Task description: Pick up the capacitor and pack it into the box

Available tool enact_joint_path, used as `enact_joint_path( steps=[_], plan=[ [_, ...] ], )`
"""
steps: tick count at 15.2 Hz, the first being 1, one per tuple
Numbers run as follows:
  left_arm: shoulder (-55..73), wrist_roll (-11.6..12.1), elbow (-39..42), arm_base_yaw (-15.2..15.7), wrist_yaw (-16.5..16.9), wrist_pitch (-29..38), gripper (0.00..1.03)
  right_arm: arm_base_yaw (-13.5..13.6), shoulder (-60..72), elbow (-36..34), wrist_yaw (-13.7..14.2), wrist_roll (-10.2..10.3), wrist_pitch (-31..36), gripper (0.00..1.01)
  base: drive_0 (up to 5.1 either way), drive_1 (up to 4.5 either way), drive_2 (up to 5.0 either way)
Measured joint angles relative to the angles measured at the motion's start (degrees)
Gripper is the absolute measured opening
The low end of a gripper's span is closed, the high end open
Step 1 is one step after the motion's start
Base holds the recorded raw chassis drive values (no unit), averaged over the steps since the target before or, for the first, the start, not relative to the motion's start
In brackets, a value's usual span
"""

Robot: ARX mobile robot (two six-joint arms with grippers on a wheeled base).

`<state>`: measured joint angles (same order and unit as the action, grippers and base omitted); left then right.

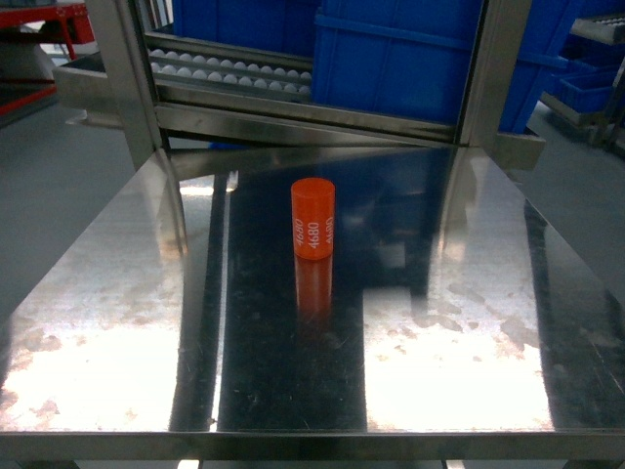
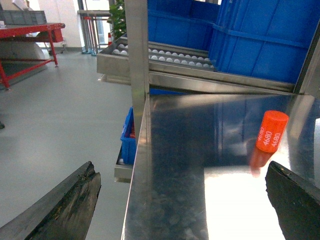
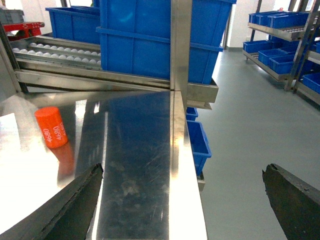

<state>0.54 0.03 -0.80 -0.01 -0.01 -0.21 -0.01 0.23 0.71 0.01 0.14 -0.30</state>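
We see the capacitor (image 1: 312, 219) upright near the steel table's (image 1: 117, 293) middle. Both grippers, left (image 2: 182, 200) and right (image 3: 182, 200), spread wide, holding nothing. A clumsy approach could topple it, and no box shows on the table.

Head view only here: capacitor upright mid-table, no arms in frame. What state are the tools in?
Observer: The left tool is open and straddles the left edge of the table. The capacitor is ahead, off toward its right finger.
Operator: Right one?
Observer: The right tool is open too and straddles the right edge. The capacitor sits ahead to its left.
Operator: Box anywhere?
Observer: Not on the table. The right wrist view shows blue bins behind the table and low beside its right edge.
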Motion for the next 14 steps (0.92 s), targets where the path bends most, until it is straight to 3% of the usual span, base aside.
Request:
enact_joint_path(
  steps=[10,11,12,14],
  plan=[
    [0.0,0.0,0.0,0.0,0.0,-0.02,0.98,0.0,0.0,0.0,0.0,0.0,0.0,0.98,0.0,0.0,0.0],
    [0.61,-1.53,-0.02,-0.98,-2.36,-0.66,0.98,0.0,0.0,0.0,0.0,0.0,0.0,0.98,0.0,0.0,0.0],
    [5.38,-4.35,-0.02,-3.45,-4.83,4.17,0.98,0.0,0.0,0.0,-0.02,0.0,0.0,0.98,0.0,0.0,0.0],
    [20.48,-6.36,-0.22,-9.25,-6.47,19.67,0.98,0.0,0.0,0.0,0.0,0.0,-0.02,0.98,0.0,0.0,0.0]
  ],
)
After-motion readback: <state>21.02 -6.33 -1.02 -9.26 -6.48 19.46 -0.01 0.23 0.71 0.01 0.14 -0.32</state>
